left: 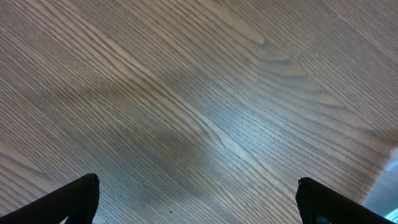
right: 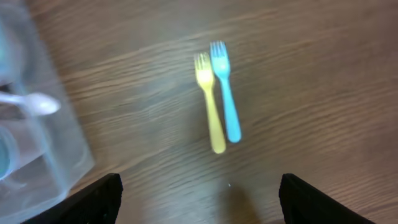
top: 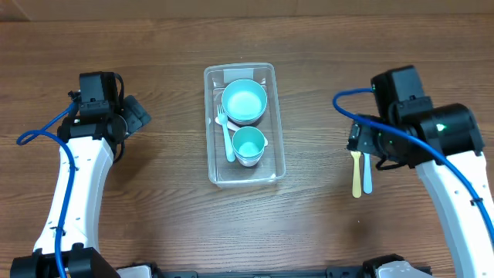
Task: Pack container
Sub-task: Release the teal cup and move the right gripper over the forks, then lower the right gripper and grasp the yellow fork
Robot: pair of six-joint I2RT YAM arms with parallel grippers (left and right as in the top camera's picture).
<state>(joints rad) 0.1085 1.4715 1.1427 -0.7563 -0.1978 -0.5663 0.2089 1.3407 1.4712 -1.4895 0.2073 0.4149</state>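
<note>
- While the container (top: pixel 247 174) sits mid-worktop (top: pixel 154 201) between my arms, already holding a bowl (top: pixel 244 101), a cup (top: pixel 249 145) and a white utensil (top: pixel 225 135), I judge the packing partly done: two forks lie outside it.
- The yellow fork (right: pixel 209 106) and blue fork (right: pixel 226 96) lie side by side, touching or nearly so, on the worktop right of the container.
- My right gripper (right: pixel 199 183) hangs above them, fingers spread wide, nothing between them. My left gripper (left: pixel 198 185) is likewise spread and empty, over bare wood well to the left.
- The step in hand, as I read it, is fetching a fork with the right gripper. That calls for coming down over one handle, closing on it without dragging its neighbour, then carrying it left over the rim.
- The overhead view shows what fills the container and where both arms stand, but my right arm hides the forks' upper ends.
- The right wrist view shows both forks whole, with part of the container and its contents at its left edge.
- The left wrist view shows almost nothing but wood grain.
</note>
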